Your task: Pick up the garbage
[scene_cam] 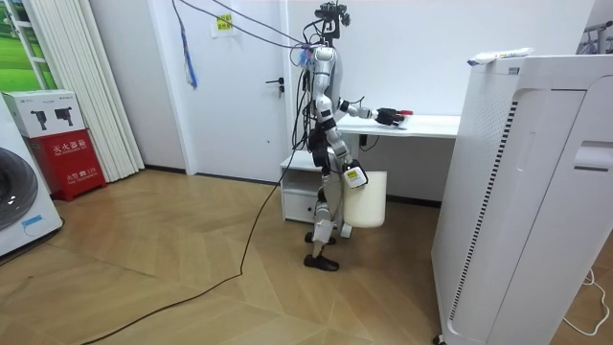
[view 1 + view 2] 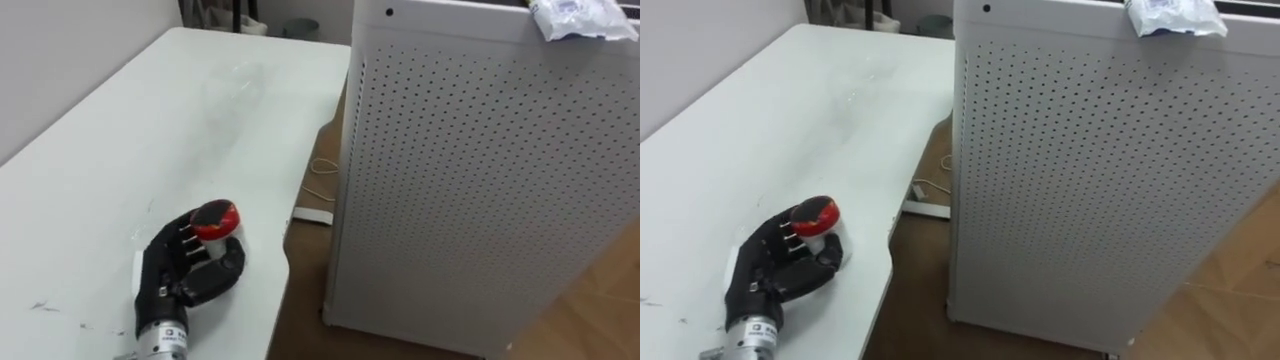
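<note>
The left hand (image 2: 185, 272) is curled tight round a small pale container with a round red cap (image 2: 215, 219), which sits at the near edge of the white tabletop (image 2: 150, 130). It looks light, rigid and smooth, so probably slippery, and is best held on the body below the cap. The cap points up and away from the robot. The long axis seems near upright, but the body is mostly hidden. The right hand (image 1: 354, 176) holds a cream bin (image 1: 372, 203) at the robot's side.

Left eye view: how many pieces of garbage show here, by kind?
Red-capped item, gripped in the left hand on the table: 1
Crumpled clear wrapper, on top of the white perforated cabinet: 1
Total: 2
</note>
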### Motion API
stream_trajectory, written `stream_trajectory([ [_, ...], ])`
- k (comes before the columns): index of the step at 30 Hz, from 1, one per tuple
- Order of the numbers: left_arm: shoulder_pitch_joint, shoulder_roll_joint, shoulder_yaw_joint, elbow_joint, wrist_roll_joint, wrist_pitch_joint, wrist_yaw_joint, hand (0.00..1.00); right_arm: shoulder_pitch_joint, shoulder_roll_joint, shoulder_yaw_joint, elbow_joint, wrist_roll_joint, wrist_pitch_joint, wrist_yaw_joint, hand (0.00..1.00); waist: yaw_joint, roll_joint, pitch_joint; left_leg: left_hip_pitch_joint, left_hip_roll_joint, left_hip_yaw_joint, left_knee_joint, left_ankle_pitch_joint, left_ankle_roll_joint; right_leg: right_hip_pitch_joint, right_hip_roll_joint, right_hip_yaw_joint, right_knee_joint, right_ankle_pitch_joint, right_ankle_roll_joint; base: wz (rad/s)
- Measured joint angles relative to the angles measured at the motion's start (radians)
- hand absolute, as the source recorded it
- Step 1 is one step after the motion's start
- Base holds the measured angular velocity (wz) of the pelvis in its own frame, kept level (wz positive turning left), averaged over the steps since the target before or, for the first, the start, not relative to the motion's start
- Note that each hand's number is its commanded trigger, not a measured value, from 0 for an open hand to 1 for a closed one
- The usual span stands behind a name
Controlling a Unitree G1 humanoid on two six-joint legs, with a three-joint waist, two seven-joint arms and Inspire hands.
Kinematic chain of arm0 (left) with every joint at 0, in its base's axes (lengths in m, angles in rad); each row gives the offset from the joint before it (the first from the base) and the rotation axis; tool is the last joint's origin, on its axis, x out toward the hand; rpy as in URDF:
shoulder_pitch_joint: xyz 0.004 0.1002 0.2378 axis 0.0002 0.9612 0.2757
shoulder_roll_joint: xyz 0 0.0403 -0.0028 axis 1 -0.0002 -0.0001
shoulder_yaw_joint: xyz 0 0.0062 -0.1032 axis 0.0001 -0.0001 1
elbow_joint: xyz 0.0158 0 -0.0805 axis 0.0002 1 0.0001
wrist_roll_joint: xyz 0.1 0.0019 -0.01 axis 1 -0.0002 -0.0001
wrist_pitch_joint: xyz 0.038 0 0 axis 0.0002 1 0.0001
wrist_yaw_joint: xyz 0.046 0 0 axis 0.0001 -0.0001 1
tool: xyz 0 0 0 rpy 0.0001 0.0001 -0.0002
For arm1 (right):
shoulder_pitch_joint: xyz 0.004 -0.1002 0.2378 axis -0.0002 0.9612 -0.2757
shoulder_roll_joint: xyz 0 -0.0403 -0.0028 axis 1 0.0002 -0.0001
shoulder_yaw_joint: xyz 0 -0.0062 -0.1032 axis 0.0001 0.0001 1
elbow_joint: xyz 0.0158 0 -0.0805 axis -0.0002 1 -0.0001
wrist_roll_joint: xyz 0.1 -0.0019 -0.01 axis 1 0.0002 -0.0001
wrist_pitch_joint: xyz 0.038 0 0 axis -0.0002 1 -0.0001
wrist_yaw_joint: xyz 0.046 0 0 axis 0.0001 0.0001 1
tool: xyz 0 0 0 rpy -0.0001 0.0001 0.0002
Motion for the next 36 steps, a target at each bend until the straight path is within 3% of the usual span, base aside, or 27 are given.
stream_trajectory([
  [6,-0.034,-0.011,-0.092,-0.009,-0.001,0.020,-0.094,1.00,-0.006,0.000,0.010,0.007,0.000,0.000,0.008,1.00,-0.014,0.001,-0.0001,-0.010,0.002,0.011,0.000,0.000,0.000,-0.013,0.000,0.001,-0.001,0.000,0.000,-0.02],
  [17,-0.037,-0.005,-0.267,-0.177,-0.010,0.099,-0.356,1.00,-0.069,-0.002,0.020,0.007,-0.016,-0.001,-0.006,1.00,-0.052,0.014,0.0002,-0.047,0.014,0.068,0.011,0.000,0.000,-0.064,0.005,0.031,-0.004,0.003,-0.002,-0.09],
  [24,-0.037,0.016,-0.304,-0.220,0.001,0.110,-0.399,1.00,-0.104,-0.025,0.019,-0.006,-0.021,-0.002,-0.047,1.00,-0.066,0.049,0.0013,-0.035,0.017,0.071,-0.001,0.000,0.000,-0.059,0.006,0.031,-0.004,0.003,-0.003,0.00],
  [36,-0.007,0.038,-0.308,-0.220,0.004,0.126,-0.420,1.00,-0.116,-0.040,-0.003,-0.034,-0.020,-0.003,-0.087,1.00,-0.068,0.045,0.0035,-0.031,0.018,0.093,-0.007,0.000,0.000,-0.069,0.007,0.038,0.017,0.003,-0.003,-0.02],
])
